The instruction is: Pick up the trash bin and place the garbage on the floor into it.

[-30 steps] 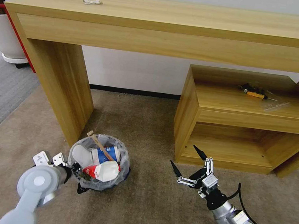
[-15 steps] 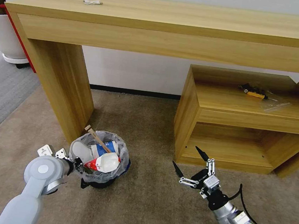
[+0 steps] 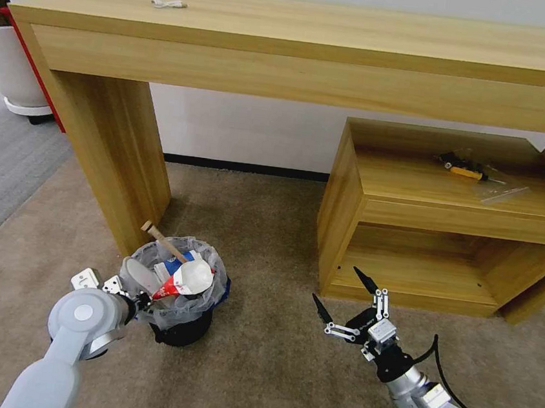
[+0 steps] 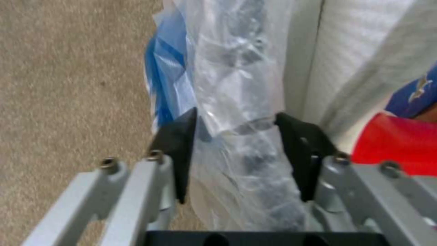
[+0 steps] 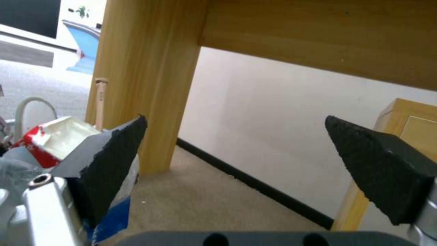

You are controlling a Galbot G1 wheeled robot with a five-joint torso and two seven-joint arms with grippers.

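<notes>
One black trash bin, lined with a translucent bag and holding a white slipper, a red-and-white carton and a wooden stick, is sitting upright on the beige carpet beside the counter leg. The left gripper is releasing its bagged rim from between its fingers, opening them. The right gripper is hovering well apart, fingers spread and empty.

The head camera looks forward and down over the beige short-pile carpet floor toward the long light-wood tabletop. The left wrist camera sits very close against the small round black trash bin with its crinkled translucent bag — also seen from the head. The right wrist camera, low, faces the wall — catching that bin at its edge.
</notes>
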